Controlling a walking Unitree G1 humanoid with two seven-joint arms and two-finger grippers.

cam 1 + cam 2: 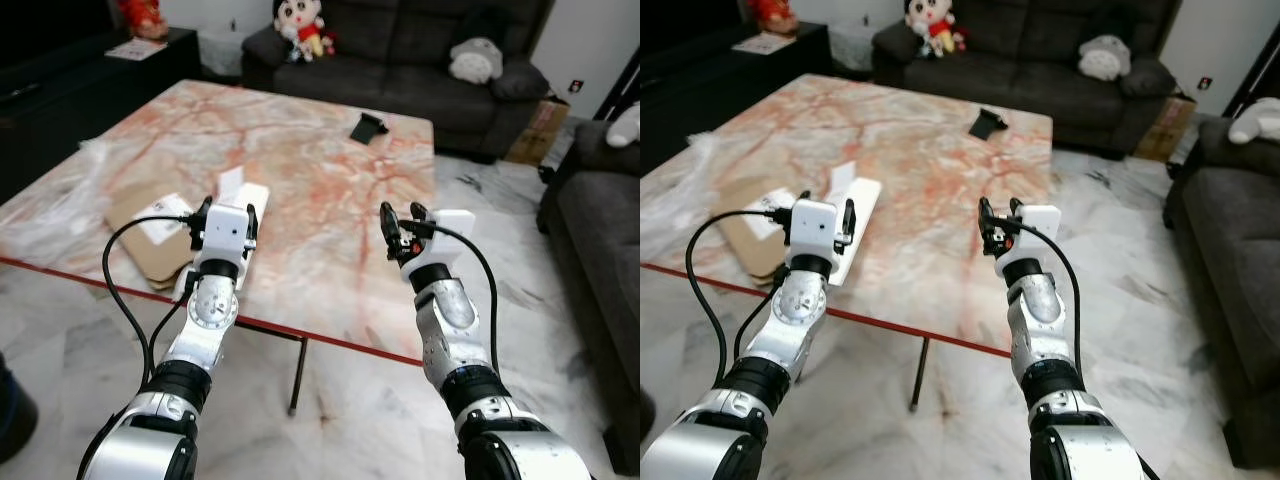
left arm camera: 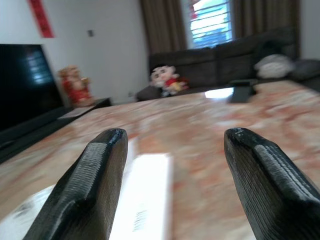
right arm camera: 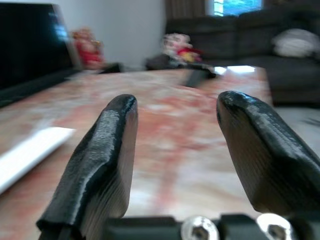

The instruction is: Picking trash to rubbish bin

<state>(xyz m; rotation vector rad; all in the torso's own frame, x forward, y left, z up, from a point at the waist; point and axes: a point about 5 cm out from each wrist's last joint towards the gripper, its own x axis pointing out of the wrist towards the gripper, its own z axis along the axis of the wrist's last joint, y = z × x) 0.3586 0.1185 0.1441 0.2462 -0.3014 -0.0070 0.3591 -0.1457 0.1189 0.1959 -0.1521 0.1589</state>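
Note:
A pink marble table [image 1: 300, 150] carries the trash: a flat white paper packet [image 1: 256, 193], brown cardboard pieces [image 1: 135, 232] with a white label, and clear plastic wrap [image 1: 50, 200] at the left. A small black object [image 1: 368, 127] lies at the far side. My left gripper [image 1: 228, 208] is open over the near edge, just above the white packet [image 2: 145, 190], holding nothing. My right gripper [image 1: 402, 220] is open near the table's right front part, also holding nothing. From the right wrist the white packet [image 3: 25, 155] and the black object [image 3: 197, 77] are in sight.
A dark sofa [image 1: 420, 60] with plush toys [image 1: 300, 25] stands behind the table. Another sofa [image 1: 600, 230] is on the right, and a black TV cabinet [image 1: 60, 90] on the left. A cardboard box [image 1: 535, 130] sits on the marble floor [image 1: 500, 210].

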